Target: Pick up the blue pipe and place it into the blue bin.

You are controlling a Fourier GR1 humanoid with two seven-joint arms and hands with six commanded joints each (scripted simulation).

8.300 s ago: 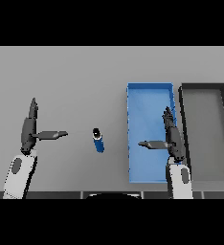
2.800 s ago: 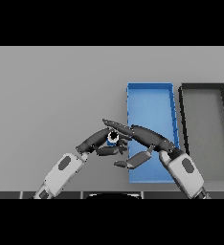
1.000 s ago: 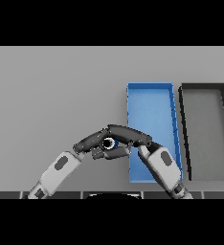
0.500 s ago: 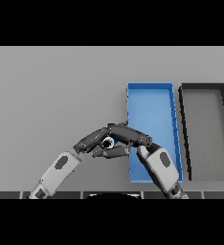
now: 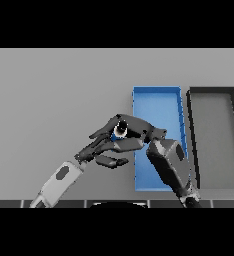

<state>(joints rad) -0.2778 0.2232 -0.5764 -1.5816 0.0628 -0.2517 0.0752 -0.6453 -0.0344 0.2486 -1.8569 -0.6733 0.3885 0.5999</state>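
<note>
The blue pipe (image 5: 120, 130) shows end-on as a pale ring with a dark hole, held above the table just left of the blue bin (image 5: 157, 91). My right hand (image 5: 139, 129) comes in from the lower right over the bin's near half, its fingers curled over the pipe. My left hand (image 5: 102, 144) reaches in from the lower left; its fingers lie fairly straight against the pipe's left side, the thumb spread below. Most of the pipe's body is hidden between the two hands.
A dark grey bin (image 5: 214, 92) stands directly right of the blue bin, long sides parallel. Grey table (image 5: 54, 100) stretches to the left and behind. My right forearm covers the blue bin's near right part.
My right hand has risen with the pipe and shifted slightly right, toward the blue bin's left wall. The bins have not moved.
</note>
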